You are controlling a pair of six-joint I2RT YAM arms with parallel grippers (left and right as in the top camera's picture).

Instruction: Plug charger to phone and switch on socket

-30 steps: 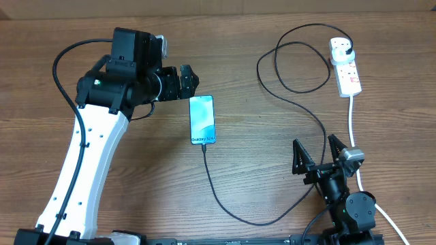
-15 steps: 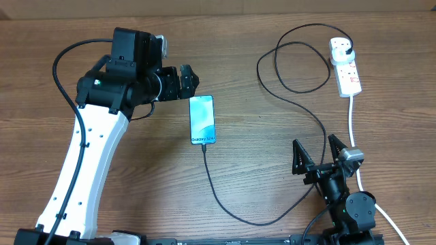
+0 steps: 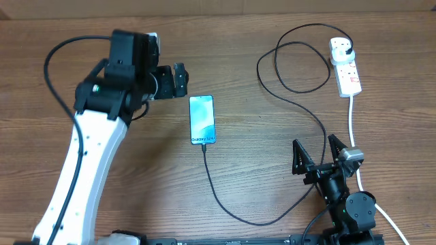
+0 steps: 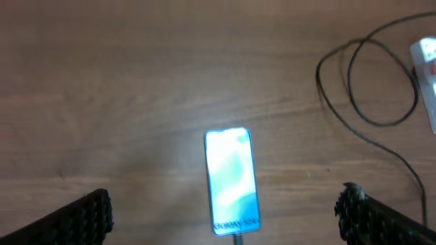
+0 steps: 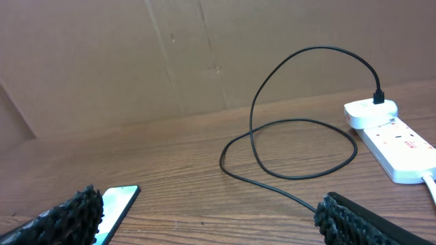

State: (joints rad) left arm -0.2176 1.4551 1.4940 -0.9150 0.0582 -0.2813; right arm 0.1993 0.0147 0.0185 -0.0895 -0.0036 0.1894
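Overhead view. The phone (image 3: 202, 120) lies flat, screen lit, near the centre of the table (image 3: 157, 190). The charger (image 3: 205, 155) meets its 6 o'clock short edge under the Galaxy lettering; whether the tip is fully seated I cannot tell. The cable sweeps out toward 5 o'clock, loops, and ends in a black plug on the socket (image 3: 347, 71) at 2 o'clock. I judge the cable light and limp, so it is best gripped at its rigid tip. The glassy phone is likely to slide on wood and should be braced by its long edges. The light strip may shift under a press on its switch. My left gripper (image 3: 180, 80) hangs at the phone's 10 o'clock, jaws spread wide and empty. My right gripper (image 3: 317, 153), at 4 o'clock, is likewise spread and empty
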